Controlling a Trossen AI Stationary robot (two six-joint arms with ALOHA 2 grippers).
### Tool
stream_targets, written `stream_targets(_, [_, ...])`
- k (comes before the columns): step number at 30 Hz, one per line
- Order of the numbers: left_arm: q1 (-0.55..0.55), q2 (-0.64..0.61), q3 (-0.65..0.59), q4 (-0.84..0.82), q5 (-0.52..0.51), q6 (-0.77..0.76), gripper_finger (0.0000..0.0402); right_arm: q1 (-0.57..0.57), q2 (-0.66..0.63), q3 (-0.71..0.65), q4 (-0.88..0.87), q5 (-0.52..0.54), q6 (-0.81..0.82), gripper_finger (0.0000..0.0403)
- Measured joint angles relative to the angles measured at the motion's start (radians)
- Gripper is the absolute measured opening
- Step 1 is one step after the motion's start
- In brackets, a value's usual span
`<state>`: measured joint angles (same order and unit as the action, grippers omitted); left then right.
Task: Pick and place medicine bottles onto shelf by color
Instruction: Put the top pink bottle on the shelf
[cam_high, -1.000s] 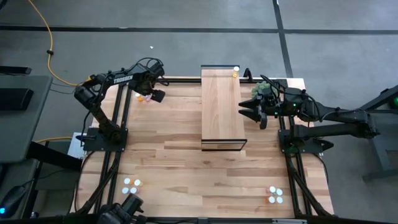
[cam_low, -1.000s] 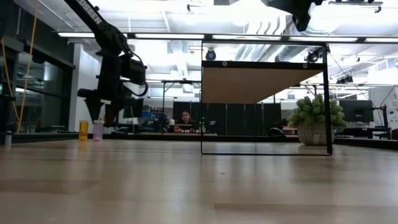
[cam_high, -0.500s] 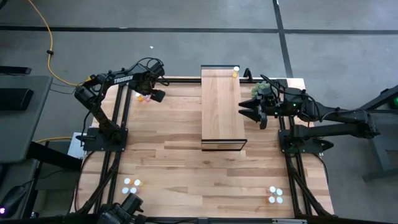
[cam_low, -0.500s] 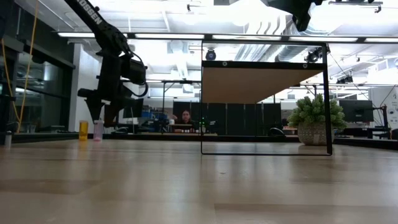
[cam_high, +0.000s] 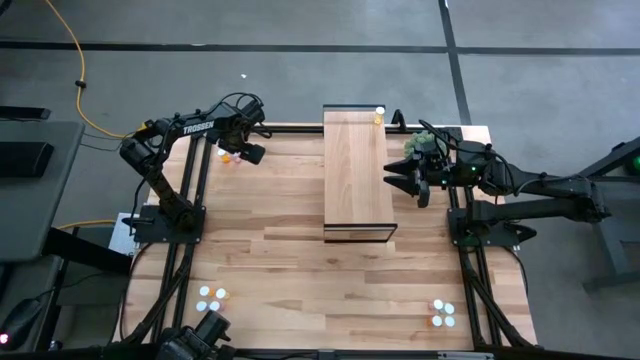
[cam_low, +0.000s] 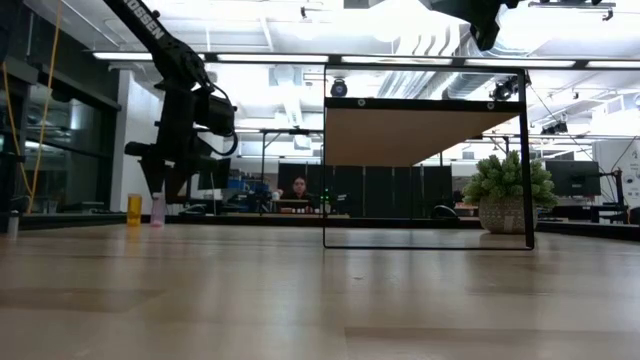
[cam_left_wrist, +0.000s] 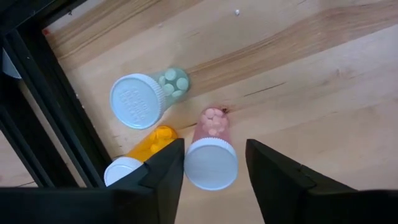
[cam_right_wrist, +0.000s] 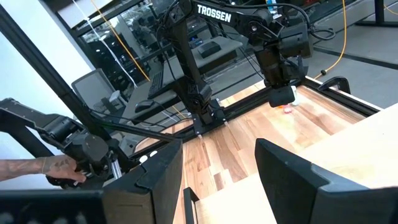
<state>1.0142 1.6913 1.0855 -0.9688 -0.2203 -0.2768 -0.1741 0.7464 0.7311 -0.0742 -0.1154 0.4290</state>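
Grasp on pink bottle (cam_left_wrist: 211, 152) was the step in hand. Left gripper (cam_left_wrist: 211, 180) stood over it at the table's far left corner, one finger (cam_left_wrist: 163, 177) on each side of the white cap, jaws part open and not yet tight; contact with the cap could not be confirmed. Judgement: best to stay centred on the cap and close straight, since the orange bottle (cam_left_wrist: 144, 152) stood upright just beside one finger and could be nudged. Green bottle (cam_left_wrist: 146, 96) stood upright just beyond the fingertips, clear of the jaws. Right gripper (cam_right_wrist: 214, 180) waited beside the shelf (cam_high: 356, 172), fingers part open, holding nothing. One yellow bottle (cam_high: 379, 116) stood at the shelf's far end.
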Motion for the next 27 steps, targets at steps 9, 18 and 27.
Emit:
stream_targets(9, [0.0,0.0,0.0,0.0,-0.001,0.0,0.012,0.0,0.0,0.0,0.0,0.0,0.0,0.0193])
stream_targets(18, [0.0,-0.001,0.0,-0.004,0.011,0.0,0.0115,0.0,0.0,0.0,0.0,0.0,0.0,0.0193])
stream_targets(27, [-0.018,-0.086,0.0,-0.013,0.135,-0.033,0.0115,0.0,0.0,0.0,0.0,0.0,-0.008,0.0193])
